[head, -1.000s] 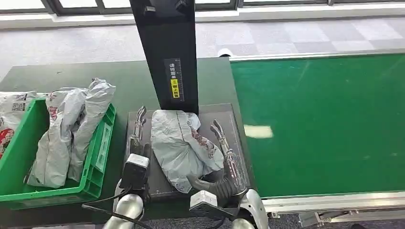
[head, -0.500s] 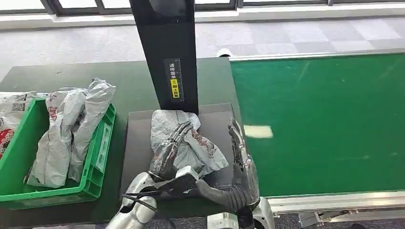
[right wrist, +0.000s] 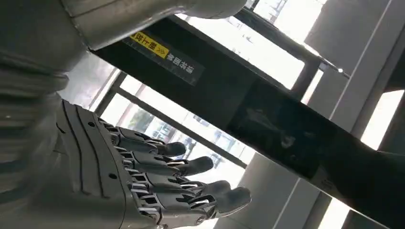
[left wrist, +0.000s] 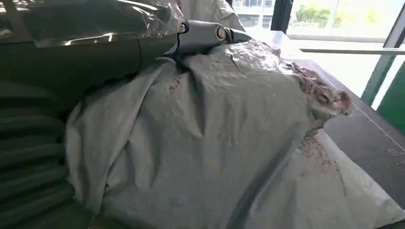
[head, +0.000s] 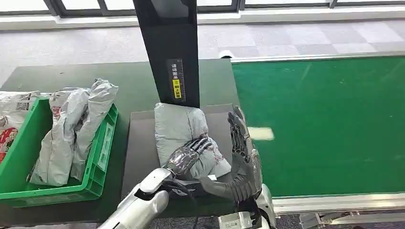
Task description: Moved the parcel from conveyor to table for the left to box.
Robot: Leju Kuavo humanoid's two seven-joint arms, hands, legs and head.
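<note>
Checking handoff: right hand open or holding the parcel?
Open. The right hand stands beside the parcel, fingers straight and spread, nothing in them; the left hand rests on it.

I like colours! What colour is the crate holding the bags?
Green crate, clearest in the head view.

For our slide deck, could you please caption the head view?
Left hand rests on the grey parcel on the dark pad; right hand open beside it.
</note>
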